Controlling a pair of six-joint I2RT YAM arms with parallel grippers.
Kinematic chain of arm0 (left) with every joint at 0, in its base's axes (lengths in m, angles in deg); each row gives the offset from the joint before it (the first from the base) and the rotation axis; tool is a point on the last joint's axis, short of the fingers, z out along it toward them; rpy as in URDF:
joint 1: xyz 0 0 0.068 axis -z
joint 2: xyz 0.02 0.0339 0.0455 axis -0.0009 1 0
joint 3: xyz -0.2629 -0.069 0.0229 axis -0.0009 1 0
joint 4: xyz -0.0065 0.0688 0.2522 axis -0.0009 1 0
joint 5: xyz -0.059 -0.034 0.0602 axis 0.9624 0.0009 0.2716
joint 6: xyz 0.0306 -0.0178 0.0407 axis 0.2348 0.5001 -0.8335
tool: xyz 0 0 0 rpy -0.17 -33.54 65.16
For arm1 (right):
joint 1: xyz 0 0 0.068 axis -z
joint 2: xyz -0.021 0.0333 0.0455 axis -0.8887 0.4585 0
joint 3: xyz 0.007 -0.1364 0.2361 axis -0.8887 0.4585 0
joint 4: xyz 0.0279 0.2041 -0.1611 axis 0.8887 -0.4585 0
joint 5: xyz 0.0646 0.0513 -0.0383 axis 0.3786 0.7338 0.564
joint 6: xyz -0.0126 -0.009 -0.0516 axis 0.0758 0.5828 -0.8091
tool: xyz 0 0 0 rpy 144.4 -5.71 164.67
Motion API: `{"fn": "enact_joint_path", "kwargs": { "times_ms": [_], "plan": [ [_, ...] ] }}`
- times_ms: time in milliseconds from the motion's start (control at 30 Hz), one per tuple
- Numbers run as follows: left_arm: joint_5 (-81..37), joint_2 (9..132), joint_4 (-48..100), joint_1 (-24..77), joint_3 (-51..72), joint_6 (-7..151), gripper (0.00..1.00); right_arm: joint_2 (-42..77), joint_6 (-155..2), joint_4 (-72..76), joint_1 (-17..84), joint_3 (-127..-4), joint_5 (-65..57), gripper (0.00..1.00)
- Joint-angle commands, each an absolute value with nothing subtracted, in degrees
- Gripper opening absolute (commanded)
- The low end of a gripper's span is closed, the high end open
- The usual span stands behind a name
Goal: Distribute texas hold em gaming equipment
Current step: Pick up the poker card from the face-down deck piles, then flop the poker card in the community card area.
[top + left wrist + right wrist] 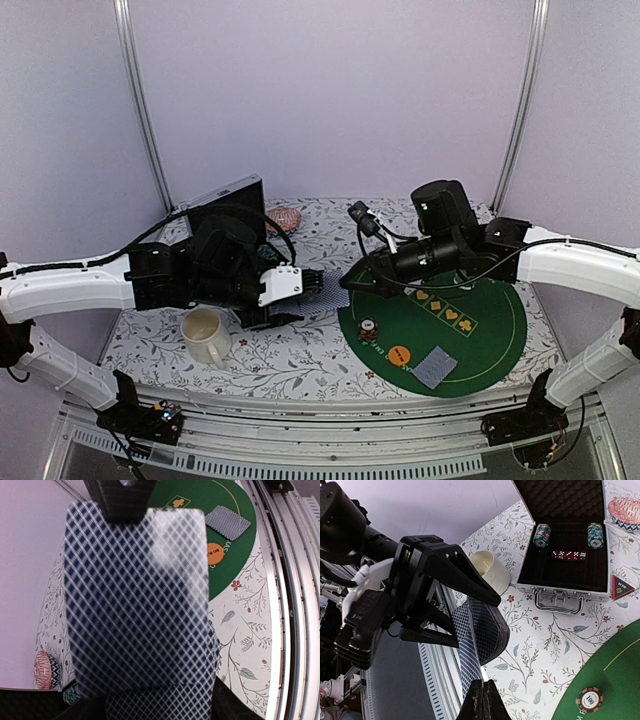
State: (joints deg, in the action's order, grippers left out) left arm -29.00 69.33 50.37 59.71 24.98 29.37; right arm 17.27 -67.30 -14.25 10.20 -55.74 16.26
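My left gripper (306, 286) holds a deck of grey-blue-backed playing cards (492, 622), held on edge above the floral table left of the green mat (490, 325). My right gripper (484, 691) is shut on one card (470, 650), which stands peeled off the deck's face. That card (135, 600) fills the left wrist view, with the deck (160, 705) below it. On the mat lie a small chip stack (369, 331), an orange disc (399, 354) and a few dealt cards (436, 367). A black-red triangle marker (620, 587) lies by the case.
An open metal case (565, 587) at the back left holds two chip stacks (541, 535) and red dice (567, 555). A cream mug (205, 335) stands just in front of the left gripper. A pink striped round object (285, 218) sits to the right of the case.
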Motion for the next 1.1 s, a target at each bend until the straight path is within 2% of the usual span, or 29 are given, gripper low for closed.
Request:
{"fn": "enact_joint_path", "kwargs": {
  "times_ms": [0,200,333,600,733,867,1067],
  "plan": [
    [-28.49,69.48,49.24,59.18,25.37,29.61,0.61,11.78,-69.48,-17.71,12.2,-57.49,12.39,0.02],
    [-28.36,69.35,49.67,59.2,24.98,29.74,0.61,6.85,-70.53,-24.41,16.39,-58.33,5.86,0.02],
    [-27.38,68.53,49.68,59.21,24.85,29.95,0.61,7.75,-73.18,-32.5,19.36,-60.97,-5.38,0.02],
    [-26.79,67.79,49.76,59.28,24.73,30.14,0.61,22.49,-80.96,-47.31,25.45,-66.9,-39.44,0.02],
    [-26.38,67.76,49.71,59.28,24.75,30.0,0.61,31.1,-85.05,-49.45,25.58,-69.68,-51.03,0.02],
    [-26.09,67.98,49.77,59.25,24.67,30.22,0.61,38.19,-88.33,-49.36,25.49,-70.6,-55.23,0.02],
    [-26.36,67.87,49.79,59.16,24.91,29.87,0.61,46.22,-89.21,-48.72,24.1,-67.14,-54.08,0.02]
  ]
}}
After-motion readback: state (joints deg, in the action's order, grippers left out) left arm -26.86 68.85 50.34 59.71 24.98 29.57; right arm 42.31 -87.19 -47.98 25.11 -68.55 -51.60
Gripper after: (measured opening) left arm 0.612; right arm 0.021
